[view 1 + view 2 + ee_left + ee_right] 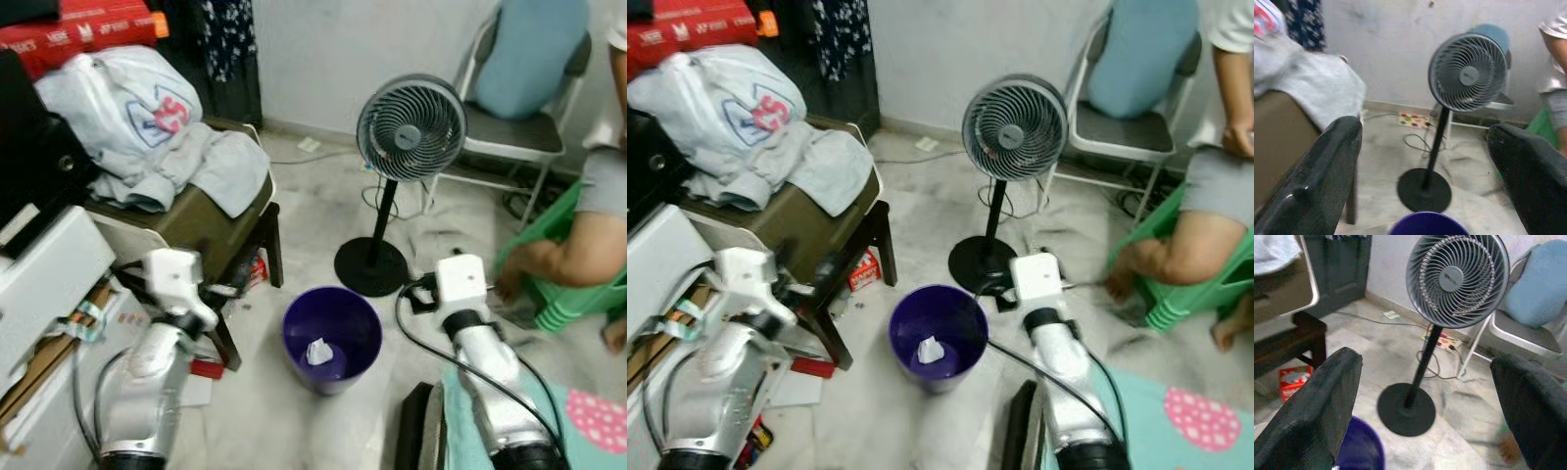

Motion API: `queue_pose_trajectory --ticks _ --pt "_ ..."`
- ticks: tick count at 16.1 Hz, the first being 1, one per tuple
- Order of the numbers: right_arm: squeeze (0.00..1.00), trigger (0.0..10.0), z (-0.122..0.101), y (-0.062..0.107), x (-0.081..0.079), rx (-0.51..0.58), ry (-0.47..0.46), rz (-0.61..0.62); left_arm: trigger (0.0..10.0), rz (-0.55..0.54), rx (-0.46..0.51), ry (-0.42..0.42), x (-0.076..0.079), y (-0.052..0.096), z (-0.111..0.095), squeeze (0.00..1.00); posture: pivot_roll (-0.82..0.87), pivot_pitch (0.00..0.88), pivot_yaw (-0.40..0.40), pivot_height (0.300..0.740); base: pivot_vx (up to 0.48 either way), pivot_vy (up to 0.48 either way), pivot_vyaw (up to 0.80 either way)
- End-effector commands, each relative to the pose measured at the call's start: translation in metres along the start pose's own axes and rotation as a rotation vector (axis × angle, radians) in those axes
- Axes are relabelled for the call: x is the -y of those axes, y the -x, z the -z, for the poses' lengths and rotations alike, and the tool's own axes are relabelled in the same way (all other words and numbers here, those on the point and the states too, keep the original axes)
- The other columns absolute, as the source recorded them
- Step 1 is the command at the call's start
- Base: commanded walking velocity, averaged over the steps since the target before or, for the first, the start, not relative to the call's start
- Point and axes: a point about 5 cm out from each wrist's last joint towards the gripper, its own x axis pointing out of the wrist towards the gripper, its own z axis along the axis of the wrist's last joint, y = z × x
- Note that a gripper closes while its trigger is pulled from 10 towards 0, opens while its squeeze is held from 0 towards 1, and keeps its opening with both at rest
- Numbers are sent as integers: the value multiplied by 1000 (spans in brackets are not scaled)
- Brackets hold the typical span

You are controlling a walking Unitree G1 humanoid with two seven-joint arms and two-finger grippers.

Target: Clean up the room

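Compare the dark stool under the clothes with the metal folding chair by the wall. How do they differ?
The dark brown wooden stool has thick dark legs; the grey metal folding chair has thin tube legs. The stool bears a heap of pale grey clothes; the chair bears one blue cushion. The stool stands left of the purple bucket, the chair beyond the fan. Both serve as shelves.

Head stereo pair looks fwd and down from above; we see both arms at the bottom edge, purple bin [332, 338] on the floor between them. Each wrist cam sits low, about knee height, facing fwd along its open fingers. All four views share the pedestal fan [1467, 73] and the bin rim.
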Motion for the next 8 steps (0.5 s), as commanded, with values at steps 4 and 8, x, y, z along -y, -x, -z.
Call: queue_pose_trajectory --ticks 4,8 --pt "0 10000 -3 -1 -5 7 -14 -15 10000 -17 -17 -17 -7 5 0 0 -25 124 -20 740 292 0 0" --pt "0 10000 -2 -1 -5 6 -12 -18 10000 -40 -35 -18 -9 5 2 0 -24 128 -22 740 0 0 0"
